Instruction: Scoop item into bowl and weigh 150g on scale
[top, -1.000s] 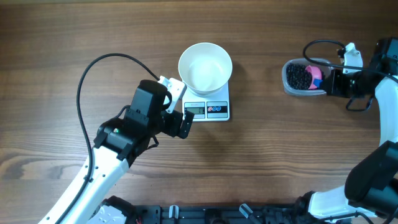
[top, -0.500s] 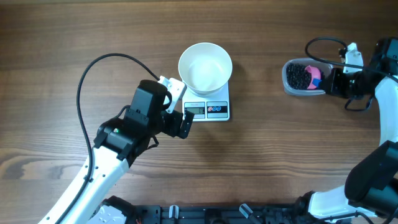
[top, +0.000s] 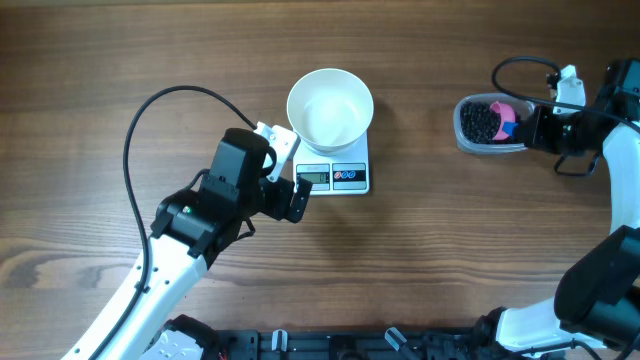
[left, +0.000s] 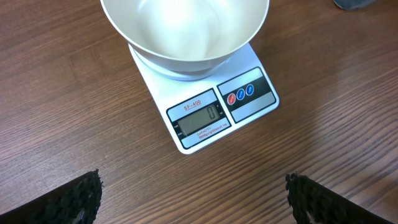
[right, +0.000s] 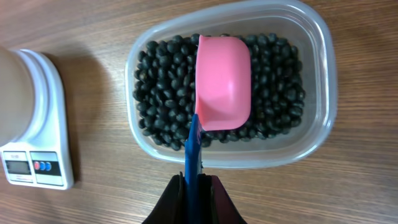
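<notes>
I see the bowl (top: 330, 108), smooth, round, deep and plain white, sitting on the scale (top: 340, 177), a flat white rectangular slab; its grey display and three round buttons lie along its 6 o'clock edge. Nothing shows inside the bowl from overhead. My left gripper (left: 193, 202) hangs released at about 8 o'clock of the scale, its rough black fingers spread wide over the bare wood-grain bench (top: 450, 250). At 3 o'clock of the bowl, well apart, stands a clear plastic tub (right: 323, 74) with rounded corners; the item (right: 155, 93), a heap of small glossy black beans, fills its floor. My right gripper (right: 194, 186) is clenched on the thin blue handle of a scoop (right: 224, 81); its rounded pink plastic cup sits over the beans inside the tub.
</notes>
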